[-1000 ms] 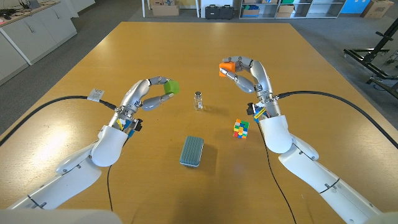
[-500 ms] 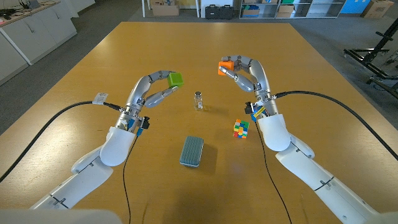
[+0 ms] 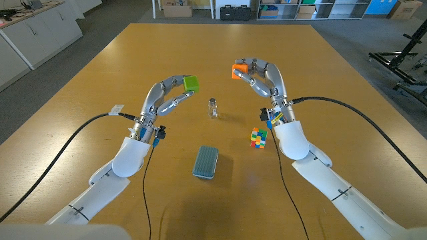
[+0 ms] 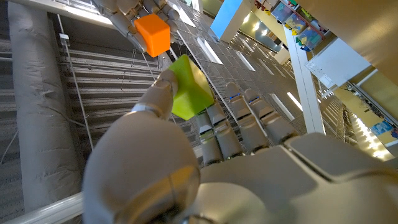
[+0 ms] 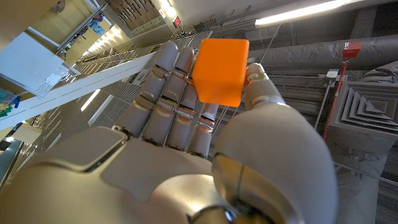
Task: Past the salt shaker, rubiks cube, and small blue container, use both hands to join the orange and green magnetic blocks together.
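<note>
The wooden table [image 3: 133, 60] runs out toward shelves and storage cases at the room's far wall. My left hand [image 3: 167, 99] pinches the green block [image 3: 191, 83] in its fingertips; my right hand [image 3: 261, 77] pinches the orange block [image 3: 239, 70]. Both are raised beyond the salt shaker [image 3: 213, 107], well apart. My left wrist view shows both blocks against ceiling pipes. I can read no writing.
</note>
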